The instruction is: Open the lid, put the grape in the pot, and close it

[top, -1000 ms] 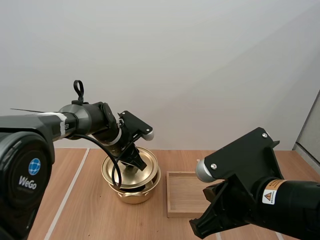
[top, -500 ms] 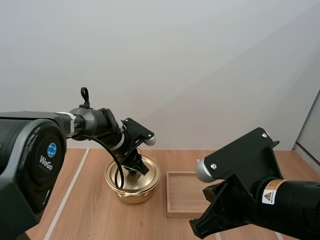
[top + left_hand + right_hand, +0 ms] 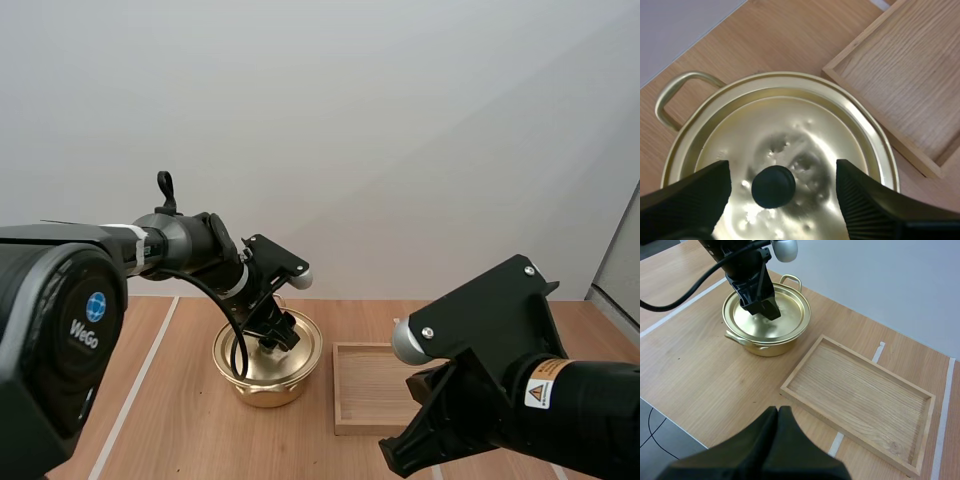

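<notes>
While the bench [image 3: 700, 385] is carrying everything, the tray [image 3: 860, 395] is lying just beside the pot [image 3: 765, 349], with bare wood inside. The pot is standing with the lid [image 3: 805, 125] seated flat on its rim. The left tool [image 3: 782, 190] is hanging right over the lid, its fingers standing apart on either side of the black knob [image 3: 773, 186]. The right tool [image 3: 778, 412] is waiting well apart from the pot, its fingers pressed together on nothing.

The lid is looking thin, stiff, light and slick, with shallow dents, so the knob is probably the only sure hold. The left wrist view is showing the gaps beside the knob and the dents. The right wrist view is giving the whole tray and both pot handles instead.
</notes>
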